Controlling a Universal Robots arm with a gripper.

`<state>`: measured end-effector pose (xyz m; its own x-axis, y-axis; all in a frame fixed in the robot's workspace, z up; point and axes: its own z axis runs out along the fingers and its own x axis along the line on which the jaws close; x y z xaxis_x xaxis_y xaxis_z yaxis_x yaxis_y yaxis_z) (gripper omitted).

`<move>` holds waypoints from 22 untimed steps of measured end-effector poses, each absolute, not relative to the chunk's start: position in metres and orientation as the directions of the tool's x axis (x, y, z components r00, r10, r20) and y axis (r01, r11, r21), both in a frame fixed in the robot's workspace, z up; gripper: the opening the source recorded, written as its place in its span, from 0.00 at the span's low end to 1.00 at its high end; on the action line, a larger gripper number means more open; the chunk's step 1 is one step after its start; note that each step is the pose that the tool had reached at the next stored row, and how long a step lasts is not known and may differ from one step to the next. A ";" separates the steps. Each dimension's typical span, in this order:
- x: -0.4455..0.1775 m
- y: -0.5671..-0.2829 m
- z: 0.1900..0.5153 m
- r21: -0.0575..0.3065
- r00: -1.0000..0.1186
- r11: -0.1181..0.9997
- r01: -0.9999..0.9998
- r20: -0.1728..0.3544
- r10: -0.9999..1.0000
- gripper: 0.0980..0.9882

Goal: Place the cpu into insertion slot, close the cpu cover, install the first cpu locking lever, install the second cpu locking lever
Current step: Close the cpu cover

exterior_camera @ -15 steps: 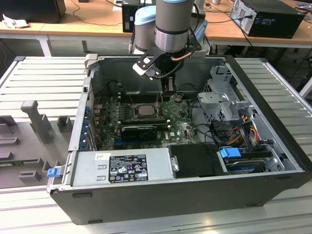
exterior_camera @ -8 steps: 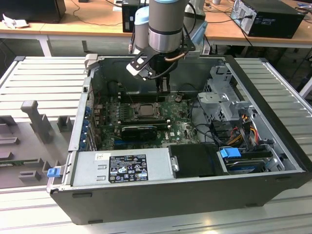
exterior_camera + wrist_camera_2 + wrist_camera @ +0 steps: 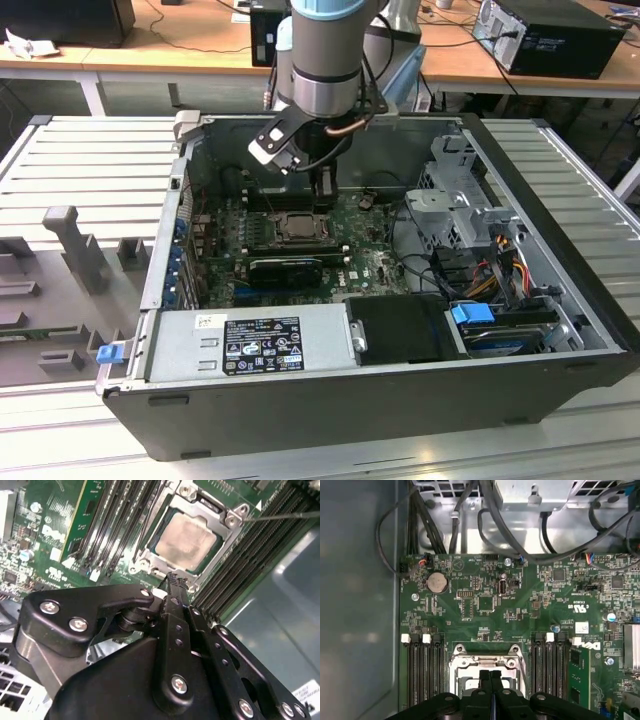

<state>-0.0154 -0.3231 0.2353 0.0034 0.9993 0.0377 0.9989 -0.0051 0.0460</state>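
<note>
The cpu (image 3: 187, 540), a pale square chip, lies in the insertion slot (image 3: 297, 226) on the green board. The silvery cpu cover (image 3: 223, 536) lies flat around it, and the chip shows through its window. A thin metal lever (image 3: 285, 516) sticks out from one corner of the socket. My gripper (image 3: 173, 578) is shut with nothing between its black fingers, its tips just off the socket's edge. In the first wrist view the gripper (image 3: 490, 674) hangs over the cover (image 3: 465, 661). In the exterior view the gripper (image 3: 322, 192) is just to the right of the socket and behind it.
Black memory slots (image 3: 422, 672) flank the socket on both sides. A long black card (image 3: 285, 268) lies in front of it, with the power supply (image 3: 250, 345) nearer still. A drive cage (image 3: 455, 205) and cables (image 3: 505, 265) fill the case's right side. A coin battery (image 3: 437, 582) sits on the board.
</note>
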 end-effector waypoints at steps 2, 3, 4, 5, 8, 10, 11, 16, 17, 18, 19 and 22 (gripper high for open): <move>-0.017 -0.323 0.232 0.045 -0.006 0.005 0.999 0.038 0.999 0.01; -0.018 -0.323 0.231 0.042 -0.012 0.011 0.999 0.038 0.999 0.01; -0.019 -0.323 0.231 0.039 -0.017 0.016 0.999 0.038 0.999 0.01; -0.020 -0.323 0.231 0.034 -0.021 0.020 0.999 0.038 0.999 0.01; -0.024 -0.323 0.230 0.024 -0.028 0.027 0.999 0.038 0.999 0.01; -0.026 -0.323 0.230 0.024 -0.028 0.027 0.999 0.038 0.999 0.01; -0.027 -0.323 0.230 0.025 -0.028 0.027 0.999 0.038 0.999 0.01; -0.031 -0.323 0.230 0.024 -0.028 0.027 0.999 0.038 0.999 0.01; -0.032 -0.323 0.230 0.024 -0.028 0.027 0.999 0.038 0.999 0.01; -0.033 -0.323 0.230 0.024 -0.028 0.027 0.999 0.038 0.999 0.01; -0.033 -0.323 0.230 0.024 -0.028 0.028 0.999 0.038 0.999 0.01; -0.036 -0.323 0.230 0.024 -0.028 0.027 0.999 0.038 0.999 0.01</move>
